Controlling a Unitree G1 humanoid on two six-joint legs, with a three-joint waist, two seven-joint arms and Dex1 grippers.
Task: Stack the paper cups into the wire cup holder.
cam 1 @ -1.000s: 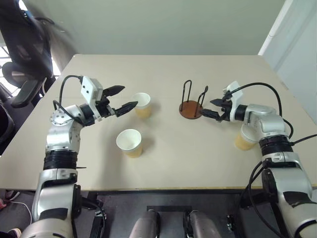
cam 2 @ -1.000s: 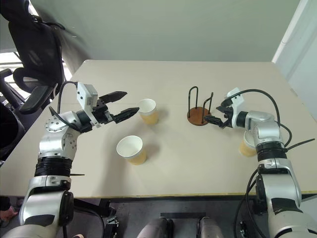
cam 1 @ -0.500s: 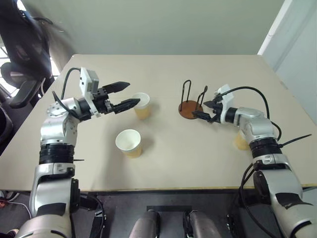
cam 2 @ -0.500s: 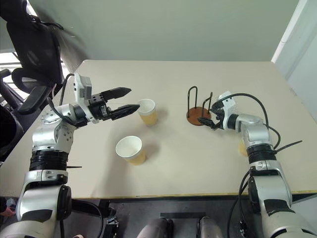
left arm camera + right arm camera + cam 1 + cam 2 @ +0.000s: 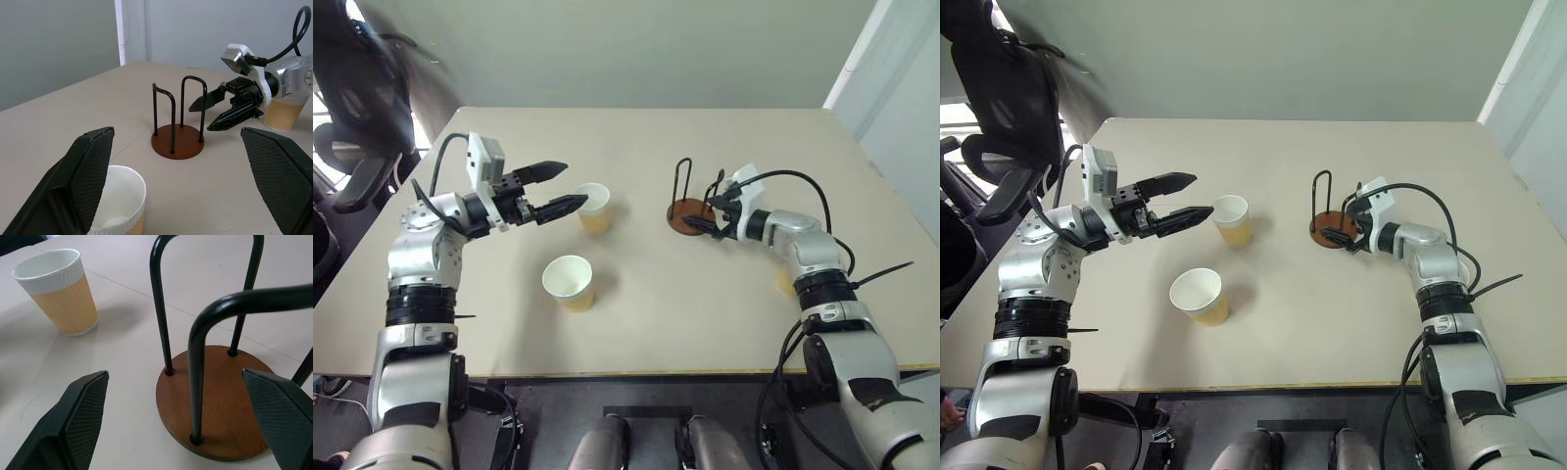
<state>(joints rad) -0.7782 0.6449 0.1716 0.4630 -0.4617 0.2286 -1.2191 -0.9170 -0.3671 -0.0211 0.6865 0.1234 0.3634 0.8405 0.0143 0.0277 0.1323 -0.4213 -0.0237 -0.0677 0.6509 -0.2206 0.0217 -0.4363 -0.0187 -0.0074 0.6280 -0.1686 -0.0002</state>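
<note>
The wire cup holder (image 5: 688, 214), a brown disc with black wire loops, stands right of the table's middle. My right gripper (image 5: 200, 118) is open, its fingers above the holder's base (image 5: 215, 401), at its right wire loop. One paper cup (image 5: 594, 207) stands upright left of the holder, and my open left gripper (image 5: 576, 184) hovers just left of its rim with nothing in it. A second paper cup (image 5: 569, 282) stands nearer the front edge. A third paper cup (image 5: 283, 110) stands behind my right forearm, partly hidden.
The beige table (image 5: 636, 137) has bare room at the back and between the cups and the holder. A black office chair (image 5: 357, 98) stands off the table's far left corner. A wall edge (image 5: 862, 59) rises at the right.
My right gripper has slid left until its fingers are at the holder's right wire loop, above the base. My left gripper has lifted slightly and levelled beside the far cup. The cups and the holder have not moved.
</note>
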